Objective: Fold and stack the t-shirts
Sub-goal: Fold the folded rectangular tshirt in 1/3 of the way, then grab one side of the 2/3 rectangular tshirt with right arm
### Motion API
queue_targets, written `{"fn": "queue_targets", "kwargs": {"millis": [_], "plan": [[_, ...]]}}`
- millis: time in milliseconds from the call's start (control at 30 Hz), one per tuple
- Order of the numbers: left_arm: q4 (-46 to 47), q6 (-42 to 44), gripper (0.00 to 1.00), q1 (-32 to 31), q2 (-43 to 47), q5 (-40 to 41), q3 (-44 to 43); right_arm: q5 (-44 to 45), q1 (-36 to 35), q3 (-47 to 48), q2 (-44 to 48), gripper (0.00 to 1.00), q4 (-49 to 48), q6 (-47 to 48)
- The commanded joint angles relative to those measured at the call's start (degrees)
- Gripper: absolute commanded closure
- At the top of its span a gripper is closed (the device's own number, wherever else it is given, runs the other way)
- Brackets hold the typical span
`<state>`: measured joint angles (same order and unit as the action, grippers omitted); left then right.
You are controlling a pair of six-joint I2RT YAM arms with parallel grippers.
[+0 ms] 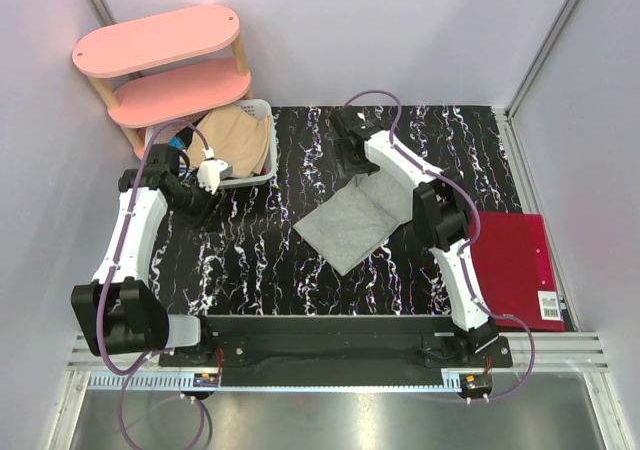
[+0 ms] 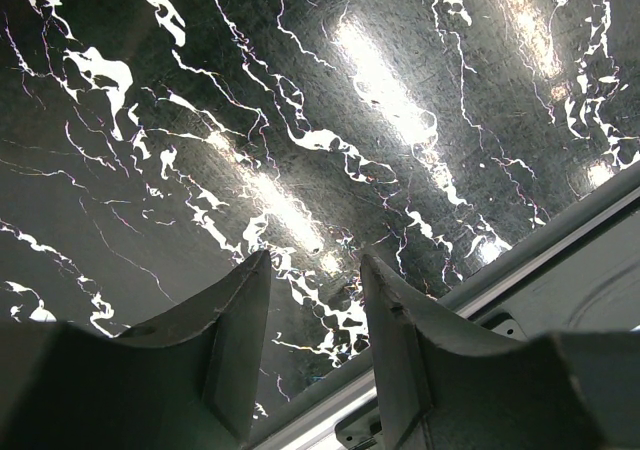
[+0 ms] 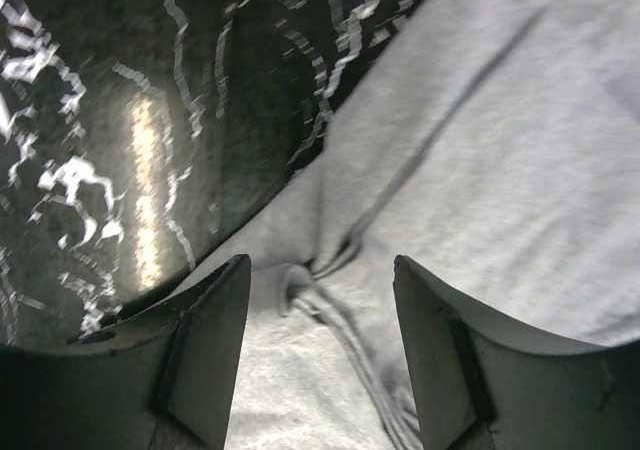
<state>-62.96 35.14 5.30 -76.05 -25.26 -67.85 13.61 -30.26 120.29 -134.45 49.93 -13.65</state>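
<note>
A light heather grey t-shirt (image 1: 352, 228) lies folded flat on the black marbled table (image 1: 250, 260), right of the middle. My right gripper (image 1: 352, 152) hangs open over the shirt's far edge. In the right wrist view its fingers (image 3: 320, 270) straddle a bunched fold of the grey shirt (image 3: 480, 150) without holding it. A tan-beige t-shirt (image 1: 238, 140) lies in the white lattice basket (image 1: 252, 180) at the back left, with a bit of blue fabric (image 1: 181, 156) beside it. My left gripper (image 1: 203, 198) is open and empty next to the basket; in the left wrist view (image 2: 315, 265) only bare table shows between its fingers.
A pink two-tier shelf (image 1: 165, 65) stands at the back left behind the basket. A red folder (image 1: 515, 265) lies at the table's right edge beside my right arm. Walls close in on the left, back and right.
</note>
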Motion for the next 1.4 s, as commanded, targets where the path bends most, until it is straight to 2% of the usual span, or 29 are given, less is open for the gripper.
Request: {"fn": "queue_targets", "kwargs": {"millis": [0,100,167,300,500,600,767,1133,1233,1367], "plan": [[0.8,0.2,0.55,-0.1,0.7,-1.1,-0.3,9.8,-0.2,4.7,2.6,0.33,4.3,-1.2],[0.8,-0.1,0.55,-0.1,1.3,-1.0,-0.5,9.3,-3.1,3.1,9.3,0.34,5.7,-1.1],[1.3,-1.2,0.55,-0.1,1.3,-1.2,-1.0,9.6,-5.9,-1.6,12.5,0.33,5.4,-0.1],[5.3,-5.0,0.54,0.0,1.0,0.4,-0.4,15.5,-19.4,-14.0,18.8,0.31,2.5,3.8],[7.8,-8.1,0.55,1.3,-1.8,-0.6,1.3,27.5,-34.8,-24.9,18.7,0.28,-1.7,3.7],[8.0,-8.6,0.55,1.9,-2.4,-1.6,1.5,33.7,-38.7,-26.1,15.2,0.24,-2.4,2.8],[7.9,-8.2,0.55,2.0,-0.7,-1.6,1.5,39.6,-40.1,-24.9,8.5,0.24,-1.3,0.5],[7.3,-7.4,0.54,2.1,1.0,-0.4,0.7,39.0,-40.2,-24.8,1.8,0.26,-1.2,-3.0],[7.2,-7.4,0.54,2.1,0.6,-0.5,0.0,37.6,-40.2,-25.1,1.2,0.30,-1.2,-4.3],[7.0,-7.3,0.54,2.1,0.6,-0.4,-0.6,35.0,-40.2,-26.2,0.1,0.41,-1.2,-6.3]]}}
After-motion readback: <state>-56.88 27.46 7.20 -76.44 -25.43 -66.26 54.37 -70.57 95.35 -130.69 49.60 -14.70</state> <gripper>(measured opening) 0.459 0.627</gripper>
